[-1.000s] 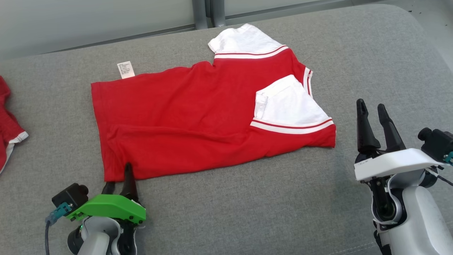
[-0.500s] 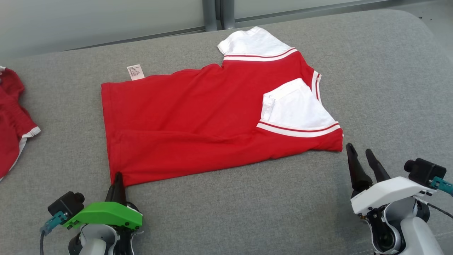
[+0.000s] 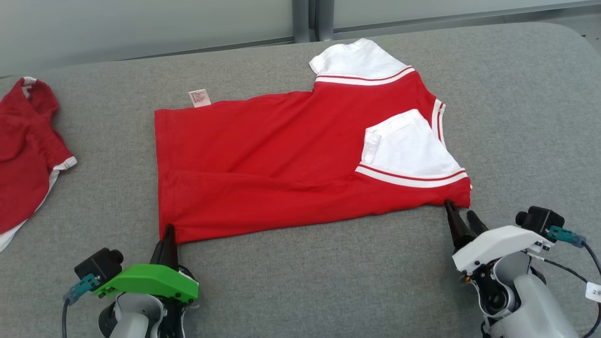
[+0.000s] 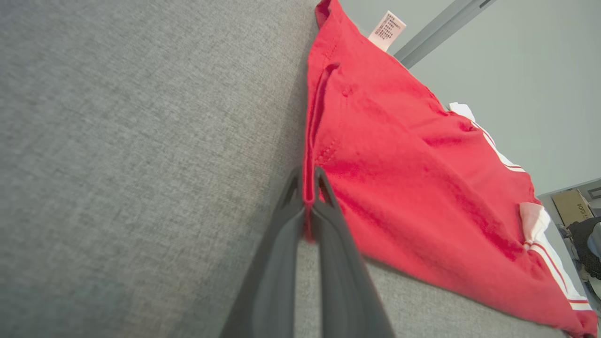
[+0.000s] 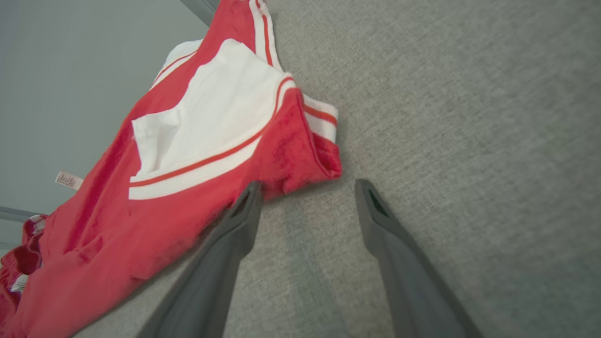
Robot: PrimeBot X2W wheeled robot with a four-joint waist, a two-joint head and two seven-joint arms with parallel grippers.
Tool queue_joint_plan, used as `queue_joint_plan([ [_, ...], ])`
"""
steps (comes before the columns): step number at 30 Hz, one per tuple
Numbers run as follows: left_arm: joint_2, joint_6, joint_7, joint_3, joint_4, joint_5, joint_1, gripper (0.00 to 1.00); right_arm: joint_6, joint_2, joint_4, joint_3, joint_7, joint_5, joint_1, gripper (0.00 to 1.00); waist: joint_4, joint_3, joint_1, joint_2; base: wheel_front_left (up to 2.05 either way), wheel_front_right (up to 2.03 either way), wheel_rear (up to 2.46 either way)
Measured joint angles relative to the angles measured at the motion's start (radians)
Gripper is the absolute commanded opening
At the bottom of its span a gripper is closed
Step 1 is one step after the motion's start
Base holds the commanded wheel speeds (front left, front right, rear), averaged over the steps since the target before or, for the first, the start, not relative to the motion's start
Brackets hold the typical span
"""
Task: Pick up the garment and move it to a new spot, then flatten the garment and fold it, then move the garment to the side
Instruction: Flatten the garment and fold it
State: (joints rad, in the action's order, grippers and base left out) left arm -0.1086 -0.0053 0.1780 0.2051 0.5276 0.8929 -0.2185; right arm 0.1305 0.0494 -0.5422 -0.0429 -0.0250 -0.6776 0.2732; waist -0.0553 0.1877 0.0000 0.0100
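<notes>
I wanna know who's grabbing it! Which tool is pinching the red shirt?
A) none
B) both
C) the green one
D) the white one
C: the green left tool is shut on the red shirt at its hem corner, with cloth pinched between its fingers. The white right tool stands open at the shirt's other near corner, with nothing between its fingers.

Quick count: two red garments on one grey padded surface [image 3: 300, 281], a red shirt [image 3: 281, 159] mid-surface and a second red garment [image 3: 23, 155] at the left edge. The shirt has two white sleeves, far sleeve [image 3: 357, 58] and near sleeve [image 3: 413, 145], plus one care label [image 3: 199, 97]. Two tools: left tool [image 3: 168, 230], right tool [image 3: 459, 209].
</notes>
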Motion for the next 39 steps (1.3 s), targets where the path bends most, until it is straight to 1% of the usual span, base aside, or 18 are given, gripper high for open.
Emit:
queue_joint_plan([
  [3,-0.007,0.001,-0.011,0.007,0.001,-0.006,-0.015,0.00,0.000,0.001,-0.077,0.003,0.005,-0.019,0.058,1.00,0.007,0.003,0.0000,0.0000,0.00,0.00,0.00],
  [4,-0.010,0.001,-0.015,0.008,0.001,-0.006,-0.021,0.00,0.000,0.001,-0.095,0.004,0.012,-0.035,0.076,0.88,0.009,0.005,0.0000,0.0000,0.00,0.00,0.00],
  [5,-0.013,0.001,-0.018,0.009,0.002,-0.006,-0.023,0.00,0.000,0.001,-0.114,0.007,0.018,-0.045,0.092,0.49,0.010,0.006,0.0000,0.0000,0.00,0.00,0.00],
  [6,-0.016,0.001,-0.019,0.010,0.003,-0.007,-0.025,0.00,0.000,0.001,-0.129,0.011,0.022,-0.058,0.108,0.36,0.011,0.008,0.0000,0.0000,0.00,0.00,0.00],
  [7,-0.018,0.001,-0.021,0.011,0.006,-0.007,-0.026,0.00,0.000,0.001,-0.142,0.015,0.027,-0.071,0.121,0.20,0.012,0.009,0.0000,0.0000,0.00,0.00,0.00],
  [8,-0.021,0.001,-0.023,0.011,0.008,-0.007,-0.029,0.00,0.000,0.001,-0.153,0.020,0.031,-0.077,0.132,0.00,0.012,0.010,0.0000,0.0000,0.00,0.00,0.00],
  [11,-0.028,-0.004,-0.022,0.009,0.006,-0.008,-0.038,0.00,0.000,0.000,-0.160,0.033,0.049,-0.080,0.148,0.00,0.012,0.009,0.0000,0.0000,0.00,0.00,0.00],
  [14,-0.034,-0.015,-0.014,0.010,-0.011,-0.008,-0.037,0.00,0.000,0.009,-0.126,0.048,0.059,-0.095,0.148,0.00,0.011,0.005,0.0000,0.0000,0.00,0.00,0.00],
  [17,-0.040,-0.029,-0.009,0.010,-0.059,-0.007,-0.026,0.00,0.000,0.032,-0.053,0.053,0.056,-0.121,0.132,0.00,0.010,-0.003,0.0000,0.0000,0.00,0.00,0.00],
  [22,-0.056,-0.028,-0.031,0.023,-0.169,-0.005,0.043,0.00,0.000,0.067,0.081,0.025,0.010,-0.145,0.027,0.00,0.010,-0.022,0.0000,0.0000,0.00,0.00,0.00],
  [27,-0.080,-0.004,-0.076,0.046,-0.277,-0.006,0.150,0.00,0.000,0.066,0.202,-0.018,-0.075,-0.123,-0.106,0.00,0.004,-0.034,0.0000,0.0000,0.00,0.00,0.00],
  [31,-0.095,0.016,-0.104,0.049,-0.338,0.005,0.236,0.00,0.000,0.042,0.280,-0.065,-0.127,-0.104,-0.190,0.00,-0.003,-0.037,0.0000,0.0000,0.00,0.00,0.00],
  [34,-0.100,0.029,-0.118,0.055,-0.349,0.007,0.275,0.00,0.000,0.021,0.306,-0.093,-0.150,-0.094,-0.227,0.00,-0.007,-0.041,0.0000,0.0000,0.00,0.00,0.00],
  [39,-0.095,0.051,-0.133,0.065,-0.327,0.010,0.290,0.00,0.000,0.005,0.307,-0.109,-0.159,-0.085,-0.232,0.00,-0.010,-0.050,0.0000,0.0000,0.00,0.00,0.00],
])
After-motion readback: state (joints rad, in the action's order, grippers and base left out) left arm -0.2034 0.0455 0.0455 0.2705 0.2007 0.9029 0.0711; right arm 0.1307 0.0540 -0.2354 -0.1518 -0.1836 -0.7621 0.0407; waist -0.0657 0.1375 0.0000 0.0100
